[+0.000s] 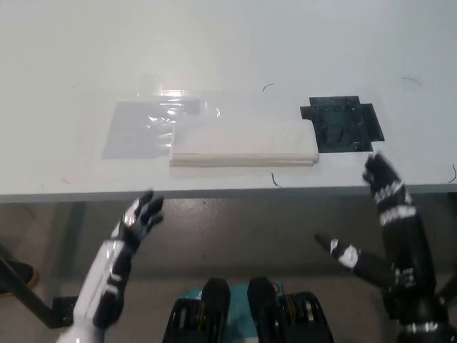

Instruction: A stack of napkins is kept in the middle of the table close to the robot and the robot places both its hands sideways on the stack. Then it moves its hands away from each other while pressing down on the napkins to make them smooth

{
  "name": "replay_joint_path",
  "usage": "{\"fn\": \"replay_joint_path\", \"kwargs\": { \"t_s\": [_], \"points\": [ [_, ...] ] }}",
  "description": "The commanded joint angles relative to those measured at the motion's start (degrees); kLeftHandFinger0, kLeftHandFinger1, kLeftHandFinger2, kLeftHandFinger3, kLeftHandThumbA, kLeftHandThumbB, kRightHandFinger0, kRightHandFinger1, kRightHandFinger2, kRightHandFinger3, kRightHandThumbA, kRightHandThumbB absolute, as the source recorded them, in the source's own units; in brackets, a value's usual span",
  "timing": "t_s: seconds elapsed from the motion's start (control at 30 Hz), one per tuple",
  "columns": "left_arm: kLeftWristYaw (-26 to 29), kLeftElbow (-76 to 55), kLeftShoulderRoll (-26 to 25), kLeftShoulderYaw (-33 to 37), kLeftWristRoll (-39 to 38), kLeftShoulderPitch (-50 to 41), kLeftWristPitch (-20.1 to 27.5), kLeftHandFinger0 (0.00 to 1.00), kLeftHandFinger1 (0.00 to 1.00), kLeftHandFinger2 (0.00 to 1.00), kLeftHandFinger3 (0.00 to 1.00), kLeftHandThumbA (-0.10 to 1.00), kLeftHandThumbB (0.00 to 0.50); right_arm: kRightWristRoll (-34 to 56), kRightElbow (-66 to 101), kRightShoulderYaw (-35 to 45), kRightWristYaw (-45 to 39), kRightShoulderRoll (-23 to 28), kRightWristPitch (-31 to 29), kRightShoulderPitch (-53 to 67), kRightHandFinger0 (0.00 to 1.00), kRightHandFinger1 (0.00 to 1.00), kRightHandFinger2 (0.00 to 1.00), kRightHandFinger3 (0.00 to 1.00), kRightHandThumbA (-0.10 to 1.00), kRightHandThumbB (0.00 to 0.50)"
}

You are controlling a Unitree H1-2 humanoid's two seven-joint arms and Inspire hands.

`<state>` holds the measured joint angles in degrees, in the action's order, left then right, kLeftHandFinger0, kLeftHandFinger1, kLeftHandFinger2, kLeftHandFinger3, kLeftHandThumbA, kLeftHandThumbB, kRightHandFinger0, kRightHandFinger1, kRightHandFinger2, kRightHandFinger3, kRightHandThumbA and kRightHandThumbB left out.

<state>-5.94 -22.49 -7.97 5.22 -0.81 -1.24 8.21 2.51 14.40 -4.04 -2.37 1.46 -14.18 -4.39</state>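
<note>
A flat white rectangular stack of folded paper napkins is lying near the front edge of the pale grey counter, roughly at its middle, with its long side running left to right. Its left end is resting on a sheet of clear, glossy plastic wrapping, and a black flat plate with notched corners is sitting just beside its right end.

The robot's white left hand is hovering above the counter's height, in front of its edge, off to the left of the stack, fingers spread and holding nothing. The black right hand is rising at the counter's edge, to the right of the stack, likewise released and touching nothing.

The napkins are looking light, soft and easily creased, and the slick wrapping under one end is likely letting them slide. They are calling for no pinching at all: by this reading, both hands are best laid edge-on across the top face near the middle, pressing gently so the upper sheets are not dragging or bunching as the hands part.
</note>
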Motion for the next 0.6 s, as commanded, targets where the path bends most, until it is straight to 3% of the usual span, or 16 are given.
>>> {"fn": "replay_joint_path", "kwargs": {
  "t_s": [0.0, 0.07, 0.17, 0.2, 0.27, 0.5, 0.57],
  "points": [
    [-1.80, -2.71, -1.38, -1.37, -5.38, 8.84, -3.34, 1.00, 1.00, 1.00, 1.00, 1.00, 0.370, 4.30, 2.76, 0.06, -1.23, -0.46, 3.81, -7.90, 1.00, 1.00, 1.00, 1.00, 1.00, 0.280],
    [-1.45, -2.31, -1.41, -2.01, -5.40, 12.86, -5.38, 1.00, 1.00, 1.00, 1.00, 1.00, 0.385, 4.01, 1.66, 0.24, -1.09, -0.39, 5.19, -11.49, 1.00, 1.00, 1.00, 1.00, 1.00, 0.278],
    [-0.68, 2.93, -0.64, -3.14, -5.46, 21.62, -5.97, 1.00, 1.00, 1.00, 1.00, 1.00, 0.321, 6.74, -3.50, 1.21, -1.52, -0.22, 5.84, -19.47, 1.00, 1.00, 1.00, 1.00, 1.00, 0.278],
    [-0.49, 4.74, -0.25, -3.44, -5.69, 24.28, -6.62, 1.00, 1.00, 1.00, 1.00, 1.00, 0.321, 6.75, -5.37, 1.45, -1.35, -0.31, 6.84, -21.89, 1.00, 1.00, 1.00, 1.00, 1.00, 0.303],
    [0.73, 8.72, 0.92, -4.04, -4.76, 29.82, -7.75, 1.00, 1.00, 1.00, 1.00, 1.00, 0.310, 8.01, -9.86, 2.02, -1.46, -0.88, 6.91, -26.72, 1.00, 1.00, 1.00, 1.00, 1.00, 0.276],
    [-0.15, 28.61, 3.87, -7.06, -10.24, 46.65, -11.99, 1.00, 1.00, 1.00, 1.00, 1.00, 0.290, 14.28, -29.46, 6.18, -2.72, -4.58, 4.43, -42.43, 1.00, 1.00, 1.00, 1.00, 1.00, 0.294],
    [-0.47, 34.82, 4.60, -8.71, -11.87, 49.43, -11.62, 1.00, 1.00, 1.00, 1.00, 1.00, 0.310, 15.40, -33.63, 7.44, -2.61, -5.62, 4.84, -45.36, 1.00, 1.00, 1.00, 1.00, 1.00, 0.283]
  ]
}}
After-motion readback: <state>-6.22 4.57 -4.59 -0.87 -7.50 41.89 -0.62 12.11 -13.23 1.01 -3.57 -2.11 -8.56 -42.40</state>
